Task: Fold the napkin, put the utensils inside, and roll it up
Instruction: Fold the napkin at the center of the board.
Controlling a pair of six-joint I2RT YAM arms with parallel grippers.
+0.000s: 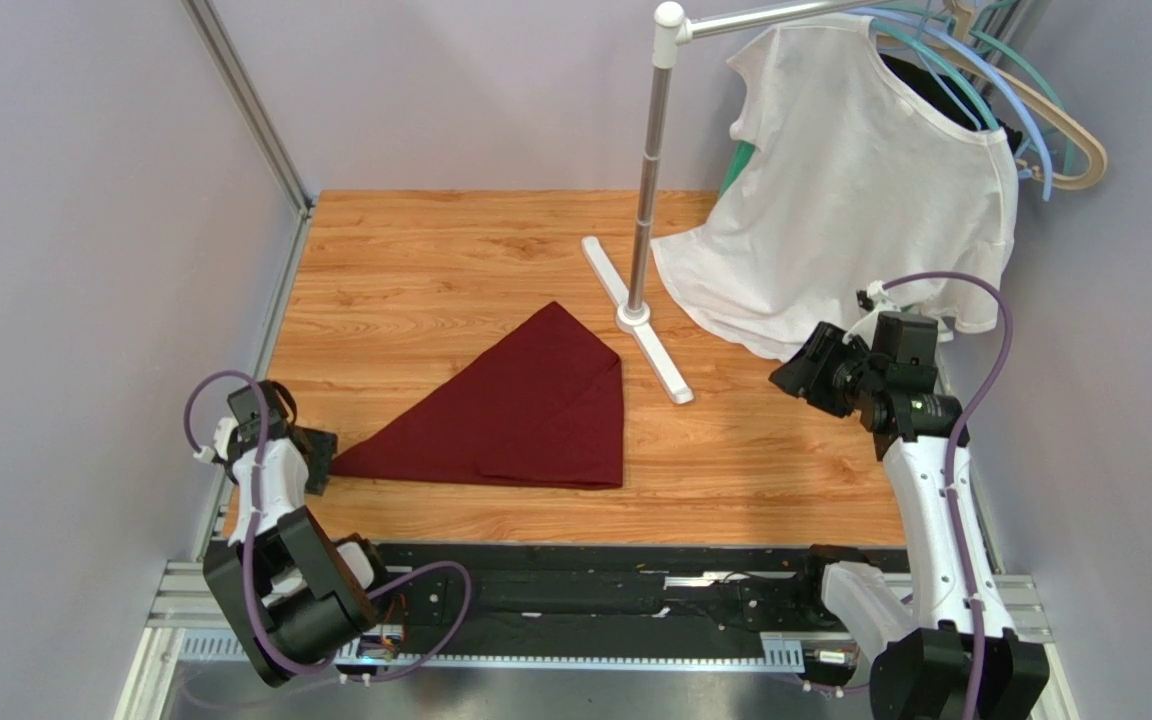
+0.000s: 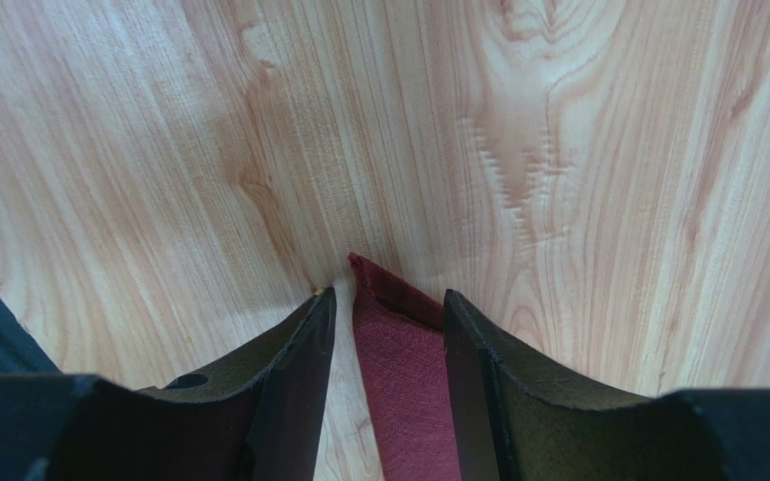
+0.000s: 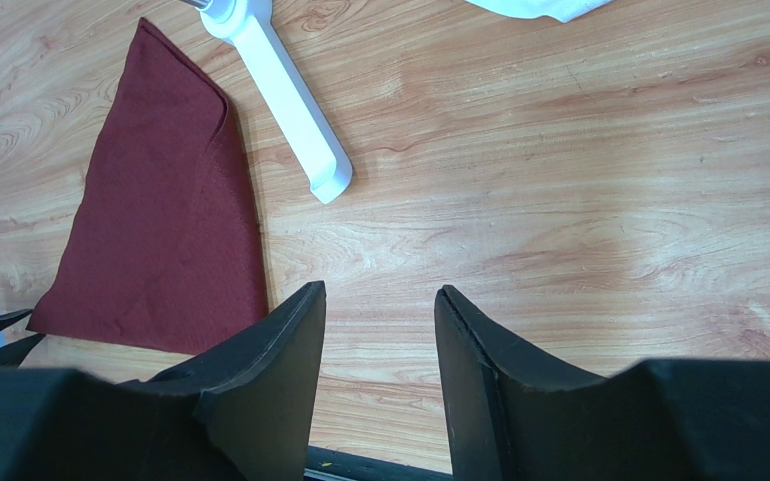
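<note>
The napkin [image 1: 515, 408], a plain dark maroon cloth with a fine weave, lies flat as a triangle on the wood-grain tabletop [image 1: 432, 255]. Its pointed corner sits between my left jaws, which are released, with bare wood showing beside it. My right jaws hang apart and empty over bare wood. The napkin lies to their left, and a smooth white stand foot [image 3: 289, 100] lies ahead.

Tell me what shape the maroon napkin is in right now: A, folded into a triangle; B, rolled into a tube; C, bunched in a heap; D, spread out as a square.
A: the napkin lies flat on the wooden table as a triangle, one pointed tip between the parted fingers of the left tool.
</note>
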